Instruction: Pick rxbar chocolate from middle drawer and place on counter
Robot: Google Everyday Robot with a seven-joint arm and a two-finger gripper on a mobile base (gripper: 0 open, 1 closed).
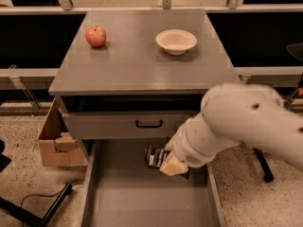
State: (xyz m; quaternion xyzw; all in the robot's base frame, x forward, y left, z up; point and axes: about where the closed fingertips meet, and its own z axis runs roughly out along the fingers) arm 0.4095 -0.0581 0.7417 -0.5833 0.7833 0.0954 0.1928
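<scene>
Right now the pincer (pixel 160 158) hangs over the back of the open middle drawer (pixel 137 200), clamped shut on one black rxbar chocolate (pixel 152 155), just below the upper drawer front (pixel 118 125). The drawer's side walls stand well apart from it. On the desk (pixel 137 72) sit one apple (pixel 96 36) and one bowl (pixel 176 40), well apart, with bare room along the front edge.

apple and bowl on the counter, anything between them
Nothing: bare counter between apple and bowl in the camera view. The gripper hangs over the middle drawer.
</scene>
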